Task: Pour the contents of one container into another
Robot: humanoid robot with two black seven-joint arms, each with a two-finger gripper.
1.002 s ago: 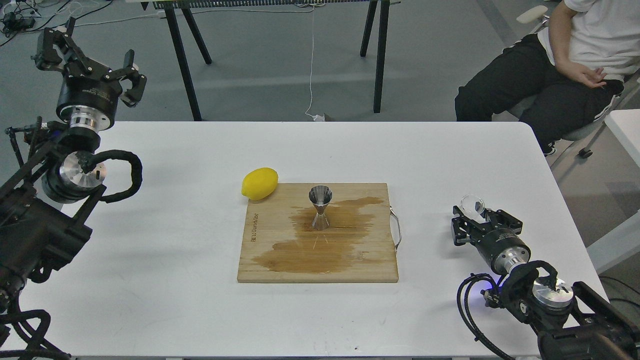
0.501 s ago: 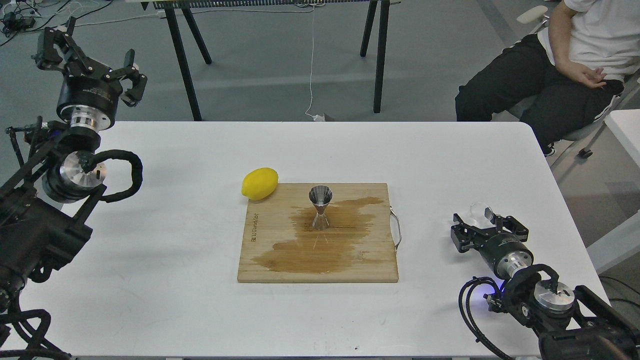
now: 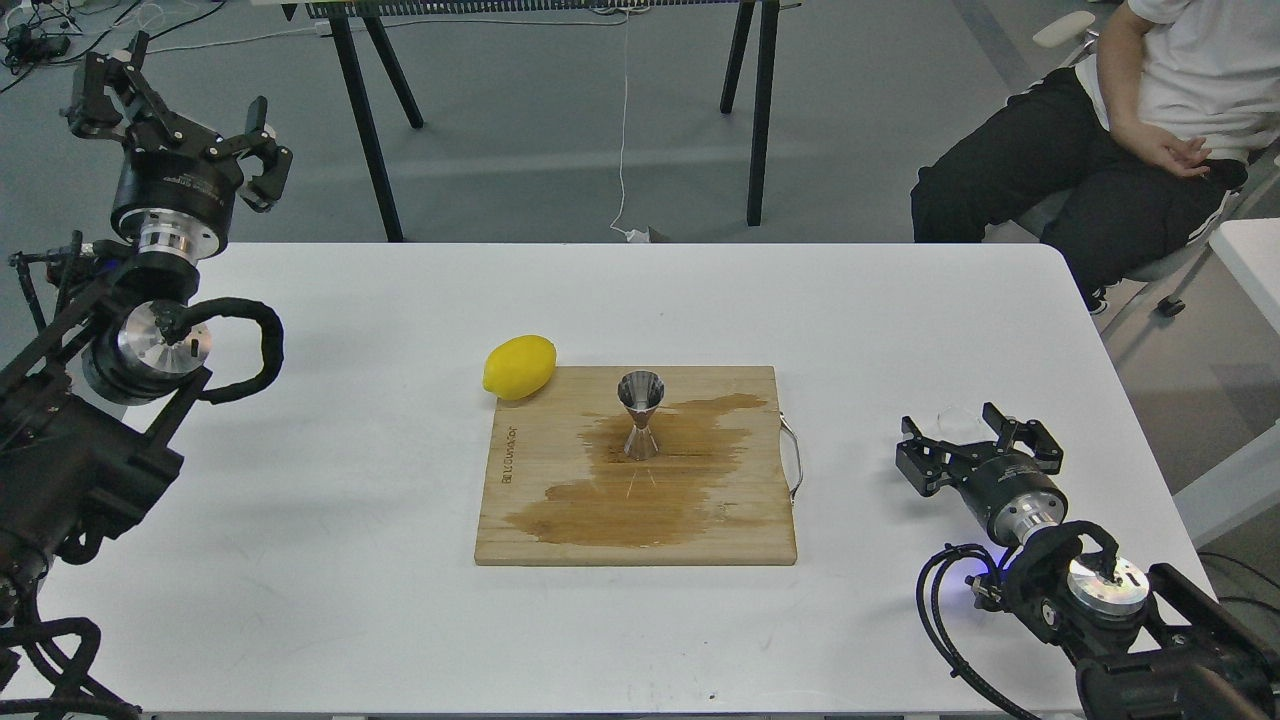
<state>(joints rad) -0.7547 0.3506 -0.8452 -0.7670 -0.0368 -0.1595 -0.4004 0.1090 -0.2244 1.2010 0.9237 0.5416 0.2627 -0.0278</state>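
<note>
The steel jigger (image 3: 640, 414) stands upright in the middle of the wooden cutting board (image 3: 540, 530), on a dark wet stain. The clear glass cup (image 3: 955, 414) shows only faintly, low on the white table at the right, between the spread fingers of my right gripper (image 3: 968, 438). That gripper is open; whether a finger still touches the cup cannot be told. My left gripper (image 3: 175, 100) is raised at the far left, off the table's back corner, open and holding nothing.
A yellow lemon (image 3: 519, 366) lies at the board's far-left corner. The board has a metal handle (image 3: 793, 458) on its right side. A seated person (image 3: 1150, 120) is beyond the table's far-right corner. Table legs stand behind the table.
My right gripper stayed low over the table with the glass cup and its fingers spread apart around it. The left arm barely moved.
</note>
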